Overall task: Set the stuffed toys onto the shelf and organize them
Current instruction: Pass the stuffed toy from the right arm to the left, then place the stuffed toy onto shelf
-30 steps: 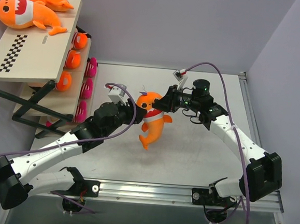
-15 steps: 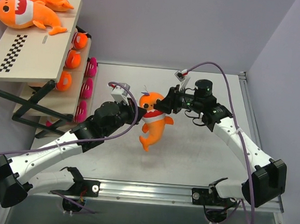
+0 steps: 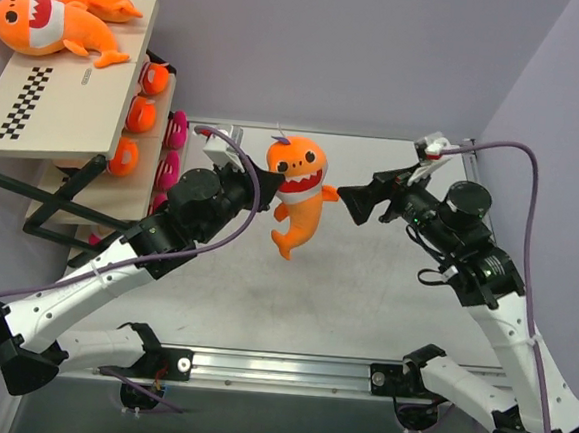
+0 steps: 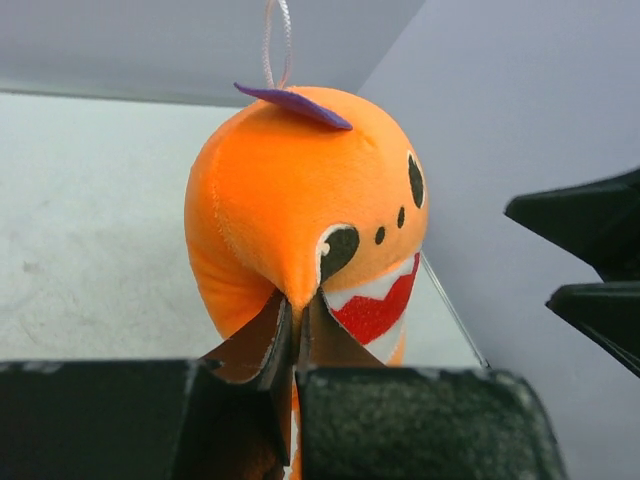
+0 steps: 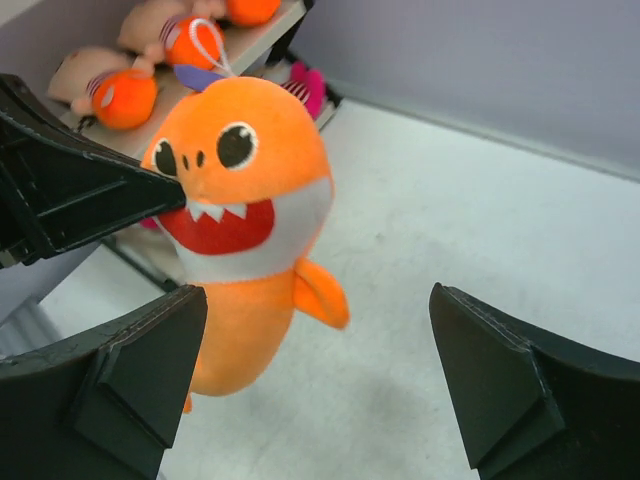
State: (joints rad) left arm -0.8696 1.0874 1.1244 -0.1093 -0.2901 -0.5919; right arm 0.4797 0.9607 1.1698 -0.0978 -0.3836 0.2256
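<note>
Orange shark (image 3: 299,192) hangs clear above the middle of the table (image 3: 363,303), head up and tail down, long axis near vertical. Your left gripper (image 3: 268,187) holds it, with the fingers pinched together on a fold of plush at the side of the head, beside the mouth. Your right gripper (image 3: 353,203) stands just off the shark's opposite side, fingers wide apart, holding nothing. Beyond the table's far left corner, the shelf (image 3: 78,100) carries two sharks (image 3: 54,19) lying flat at one end of its top board. Judgement: your left arm is nearer the shelf; carry left and away, then tip the shark flat beside those two.
</note>
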